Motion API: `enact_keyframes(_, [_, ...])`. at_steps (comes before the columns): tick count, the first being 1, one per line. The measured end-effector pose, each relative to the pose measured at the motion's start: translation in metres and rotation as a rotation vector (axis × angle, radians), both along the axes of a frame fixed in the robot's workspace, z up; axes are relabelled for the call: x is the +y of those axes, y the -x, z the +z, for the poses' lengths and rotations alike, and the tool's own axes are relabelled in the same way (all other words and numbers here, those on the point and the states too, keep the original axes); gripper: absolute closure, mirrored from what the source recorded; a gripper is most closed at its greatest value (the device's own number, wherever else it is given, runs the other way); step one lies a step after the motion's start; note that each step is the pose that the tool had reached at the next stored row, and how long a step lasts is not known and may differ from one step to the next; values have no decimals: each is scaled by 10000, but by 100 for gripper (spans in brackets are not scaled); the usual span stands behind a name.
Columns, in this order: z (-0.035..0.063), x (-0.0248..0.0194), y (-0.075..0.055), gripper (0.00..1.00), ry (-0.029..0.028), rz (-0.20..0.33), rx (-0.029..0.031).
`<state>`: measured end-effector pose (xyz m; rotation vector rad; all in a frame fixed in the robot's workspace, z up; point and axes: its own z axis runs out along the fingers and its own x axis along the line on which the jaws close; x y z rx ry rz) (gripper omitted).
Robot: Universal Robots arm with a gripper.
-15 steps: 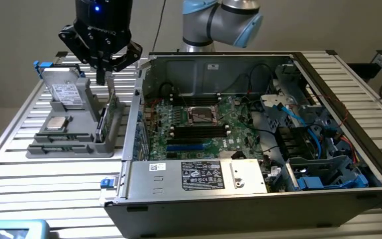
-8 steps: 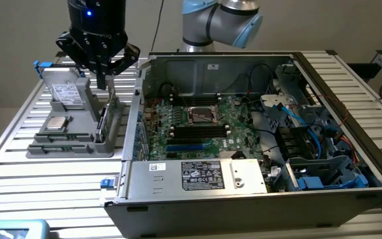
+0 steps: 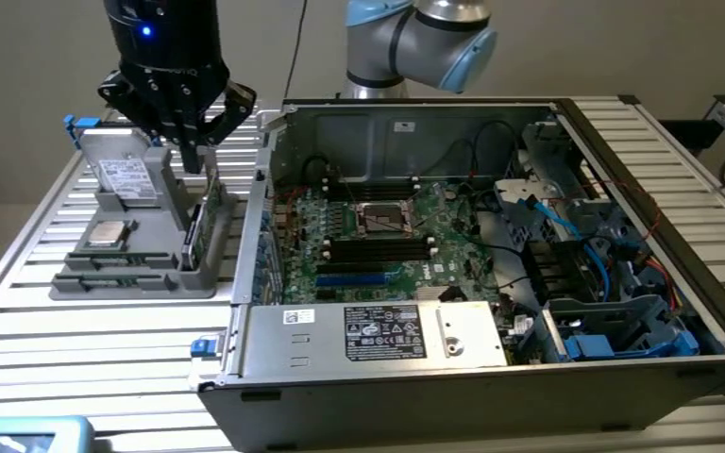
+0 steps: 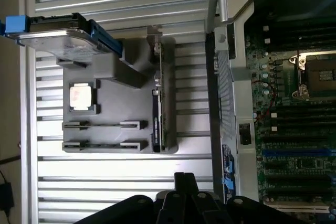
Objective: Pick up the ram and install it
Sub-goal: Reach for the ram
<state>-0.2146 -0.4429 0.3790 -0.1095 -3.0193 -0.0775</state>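
Nearest me sits the open computer case point(image 3: 337, 396) on the slatted desk point(image 3: 35, 321), its motherboard point(image 3: 376, 241) exposed. Beside it, toward the exterior view's left, a grey tray point(image 3: 124, 278) holds the ram point(image 3: 215, 212) at its front and an expansion card standing on edge along the side closest to the case. Above that tray hangs the claw point(image 3: 193, 156), clenched on nothing, its tips well above the ram's upper edge.

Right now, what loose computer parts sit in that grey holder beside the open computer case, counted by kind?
Hard drive: 1
Processor chip: 1
ram: 2
Expansion card: 1, standing on edge
Total: 5
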Motion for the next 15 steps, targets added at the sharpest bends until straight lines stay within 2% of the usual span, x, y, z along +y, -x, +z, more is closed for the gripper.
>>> enact_keyframes(1, [-4, -2, 31, 89, -11, -1, -53])
enact_keyframes(2, [-7, -4, 67, 89, -22, -1, -82])
enact_keyframes(6, [-12, -24, 223, 89, -63, -1, -91])
enact_keyframes(11, [-20, -39, 423, 89, -84, -1, -110])
enact_keyframes(15, [-27, -48, 520, 89, -115, -1, -170])
